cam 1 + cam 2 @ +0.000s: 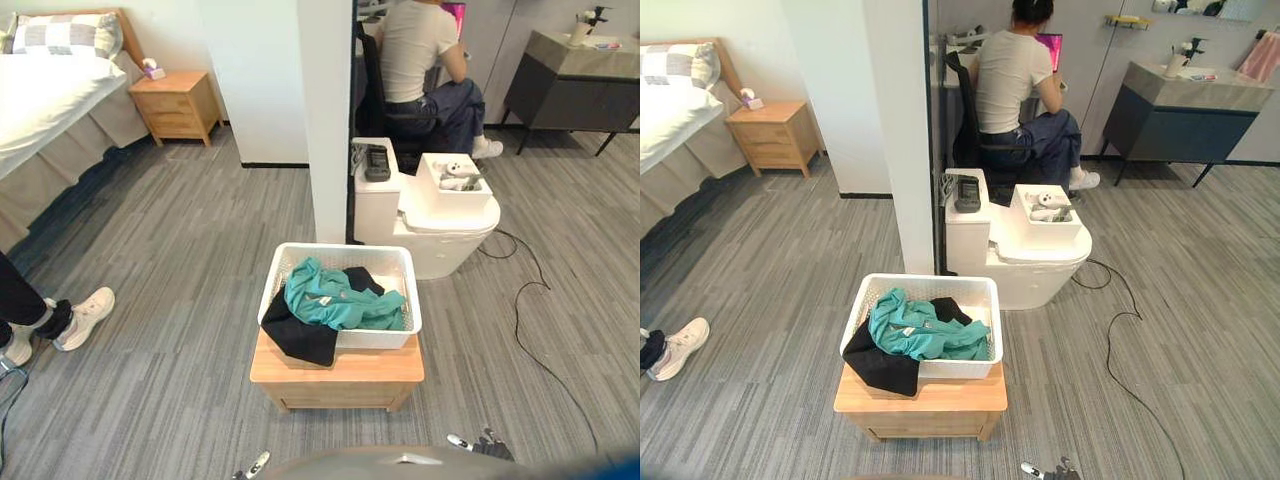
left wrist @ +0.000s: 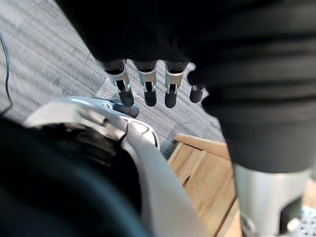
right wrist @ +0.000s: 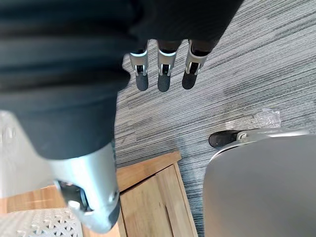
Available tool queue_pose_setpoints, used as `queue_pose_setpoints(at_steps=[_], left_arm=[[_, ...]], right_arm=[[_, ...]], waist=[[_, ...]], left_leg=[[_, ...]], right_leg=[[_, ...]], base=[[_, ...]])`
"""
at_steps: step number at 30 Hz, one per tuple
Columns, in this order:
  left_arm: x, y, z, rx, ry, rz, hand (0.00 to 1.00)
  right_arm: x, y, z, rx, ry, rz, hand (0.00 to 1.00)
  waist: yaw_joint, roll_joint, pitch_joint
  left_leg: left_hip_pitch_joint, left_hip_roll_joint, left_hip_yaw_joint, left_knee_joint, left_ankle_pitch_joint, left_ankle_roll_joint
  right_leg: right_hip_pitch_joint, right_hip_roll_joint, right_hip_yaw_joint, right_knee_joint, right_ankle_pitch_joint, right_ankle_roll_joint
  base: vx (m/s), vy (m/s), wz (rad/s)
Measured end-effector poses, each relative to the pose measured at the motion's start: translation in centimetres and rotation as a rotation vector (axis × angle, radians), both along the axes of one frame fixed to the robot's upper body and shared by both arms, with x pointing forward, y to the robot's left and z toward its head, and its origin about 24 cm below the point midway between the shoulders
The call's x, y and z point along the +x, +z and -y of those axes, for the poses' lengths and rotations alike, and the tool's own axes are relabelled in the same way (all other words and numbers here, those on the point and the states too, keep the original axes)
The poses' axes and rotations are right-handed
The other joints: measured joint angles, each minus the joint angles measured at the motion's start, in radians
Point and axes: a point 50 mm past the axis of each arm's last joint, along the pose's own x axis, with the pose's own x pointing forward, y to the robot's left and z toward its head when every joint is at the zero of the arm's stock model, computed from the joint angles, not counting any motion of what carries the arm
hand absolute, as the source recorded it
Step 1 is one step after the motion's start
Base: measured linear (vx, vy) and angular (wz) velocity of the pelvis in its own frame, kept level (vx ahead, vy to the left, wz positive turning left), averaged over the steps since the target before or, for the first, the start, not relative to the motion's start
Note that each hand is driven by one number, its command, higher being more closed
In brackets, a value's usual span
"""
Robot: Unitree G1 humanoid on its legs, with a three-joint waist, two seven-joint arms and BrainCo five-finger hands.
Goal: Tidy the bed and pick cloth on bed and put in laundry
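Left robot hand (image 2: 149, 84) and right robot hand (image 3: 163, 74): silver, dark-tipped fingers are hung straight above the grey ribbed carpet (image 1: 180, 250), and nothing is held.

Low wooden desk (image 1: 340, 365), flat-topped, is set just beyond.

White perforated plastic basket (image 1: 380, 339) is carried on it. A crumpled teal cloth (image 1: 335, 298) is laid inside, and a black cloth (image 1: 300, 335) is draped over the near left rim.

White rounded unit (image 1: 440, 235) and white pillar (image 1: 325, 120) are placed behind.

Bed (image 1: 40, 100) with white cover, checked pillow (image 1: 65, 32) and wooden nightstand (image 1: 178, 105) are seen far left. A seated person (image 1: 415, 50) is seen at the back.
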Motion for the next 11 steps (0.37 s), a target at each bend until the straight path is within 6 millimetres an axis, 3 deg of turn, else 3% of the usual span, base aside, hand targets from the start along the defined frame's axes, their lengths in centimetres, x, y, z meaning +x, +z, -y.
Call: queue_pose_setpoints(at_steps=[11], left_arm=[[0.73,-0.17,-0.05,0.055,-0.007,-0.037,0.00]], right_arm=[[-0.40,-0.18,0.15,0.007,-0.005,-0.028,0.00]], waist=[[0.002,0.006,-0.013]], left_leg=[[0.000,0.002,0.011,0.003,-0.005,-0.006]], right_leg=[[-0.002,0.010,0.010,-0.014,0.005,0.001]], base=[[0.01,-0.004,-0.04]])
